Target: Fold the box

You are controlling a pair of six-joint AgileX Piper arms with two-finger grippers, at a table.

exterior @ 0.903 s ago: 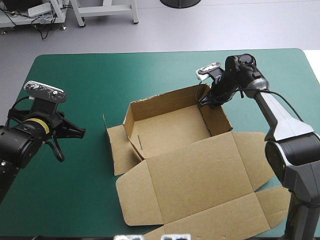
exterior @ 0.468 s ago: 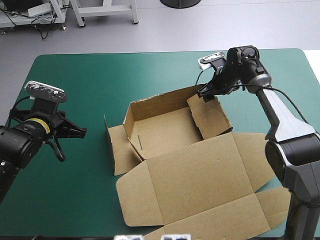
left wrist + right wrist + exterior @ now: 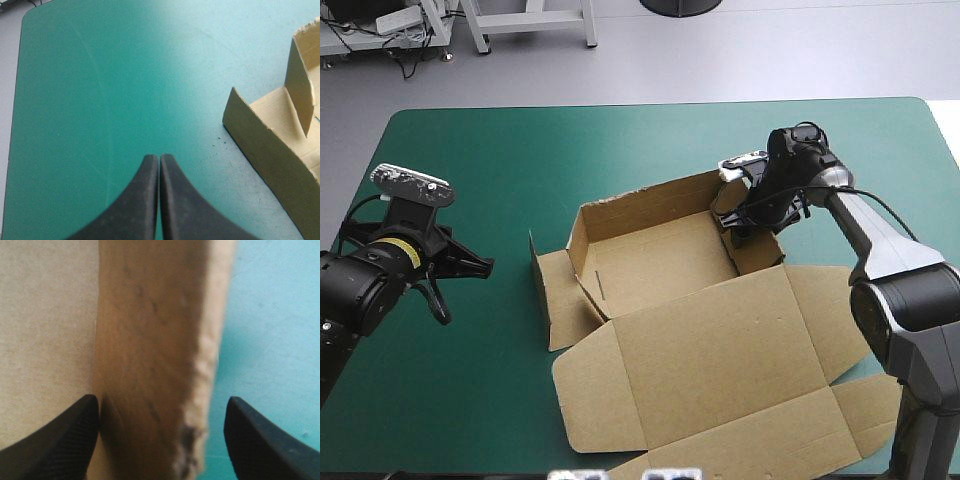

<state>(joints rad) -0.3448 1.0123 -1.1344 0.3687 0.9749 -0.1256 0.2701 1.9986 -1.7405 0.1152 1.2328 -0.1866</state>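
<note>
The brown box is seen in the middle of the teal-green cover, partly formed: an open tray with raised walls lies toward the far side, and the lid is spread flat toward the near edge. At the tray's left end a side flap is stood nearly upright, with another flap flat on the cover beside it.

The right gripper is set at about the middle of the tray's right wall. In the right wrist view its black fingers are spread wide, and the board wall is straddled between them (one finger close against the inner face, the other standing off over the cover outside the box). Nothing is pinched by the right gripper.

The left gripper is held over bare cover at the left of the table, well apart from the box. In the left wrist view its fingers are pressed together into one point, with nothing between them; the left gripper is aimed across the cover, and the box's left end is seen off to one side.
</note>
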